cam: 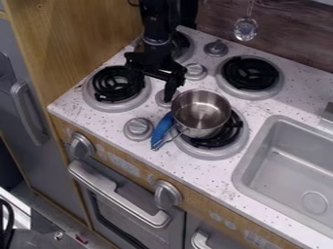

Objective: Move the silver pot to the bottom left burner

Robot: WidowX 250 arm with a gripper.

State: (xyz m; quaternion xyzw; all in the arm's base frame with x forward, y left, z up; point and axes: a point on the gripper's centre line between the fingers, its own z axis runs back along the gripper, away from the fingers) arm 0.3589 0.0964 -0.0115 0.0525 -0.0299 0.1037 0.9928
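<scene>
The pot (pixel 203 114) is on the bottom right burner (pixel 211 154), covering part of its coil, with its blue handle (pixel 162 127) angled toward the counter's front edge. The gripper (pixel 154 93) hangs between pot and bottom left burner (pixel 107 105) — its fingers spread wide, nothing between them — one tip near the pot's rim.

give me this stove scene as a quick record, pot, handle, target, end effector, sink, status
pot: round silver metal pot, sitting off centre on the lower right black coil burner
handle: blue handle, pointing lower left, beside a round grey knob
target: lower left black coil burner
end effector: black two-finger end effector, open, not gripping the pot
sink: grey rectangular sink, right of the pot
status: pot not yet on target
</scene>
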